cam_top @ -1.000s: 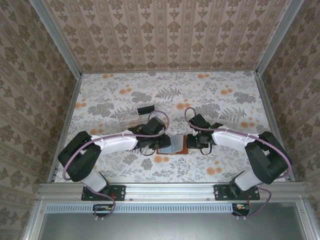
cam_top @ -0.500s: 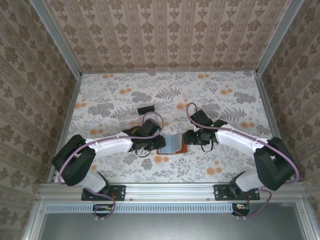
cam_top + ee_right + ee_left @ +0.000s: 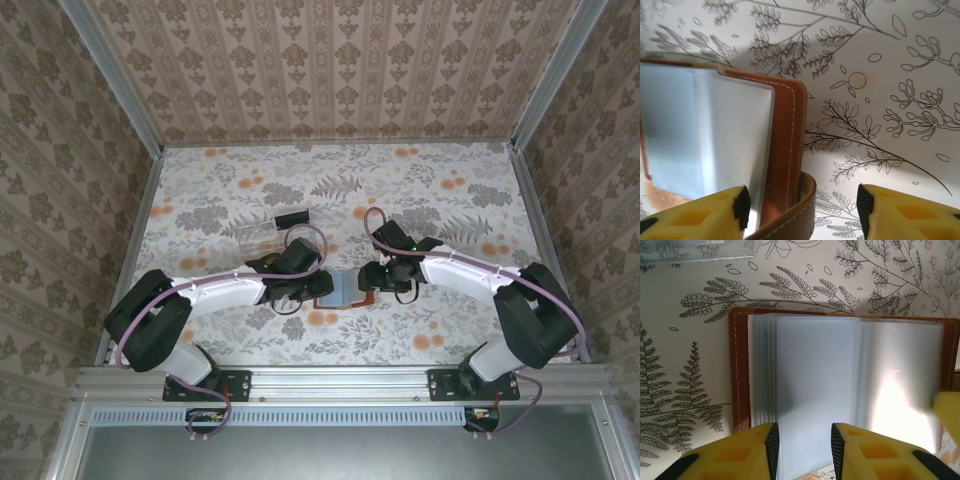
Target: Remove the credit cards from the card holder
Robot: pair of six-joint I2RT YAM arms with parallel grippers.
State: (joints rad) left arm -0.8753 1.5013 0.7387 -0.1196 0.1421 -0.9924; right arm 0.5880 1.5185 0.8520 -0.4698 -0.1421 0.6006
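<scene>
Card holder lies open and flat on the flower-patterned desk, near the front edge and right between my two arms. On the overhead feed I read it as a brown leather cover with pale blue-grey pages facing up.

My left end effector sits at its left edge, my right end effector at its right edge.

From the left wrist, the card holder shows a stack of clear sleeves fanned out inside the stitched brown cover. The left end effector is released, its yellow fingers a narrow gap apart over the near edge of the sleeves. The top sleeve lies flat in that gap and I see nothing pinched. A yellow fingertip of the other arm pokes in at the right edge.

From the right wrist, the right end effector is released and spread wide. It straddles the leather edge of the card holder, which curls up between the fingers, with bare desk showing beside the right-hand finger.

Farther back on the left, a clear plastic piece and a small black object rest on the desk, apart from the card holder.
</scene>
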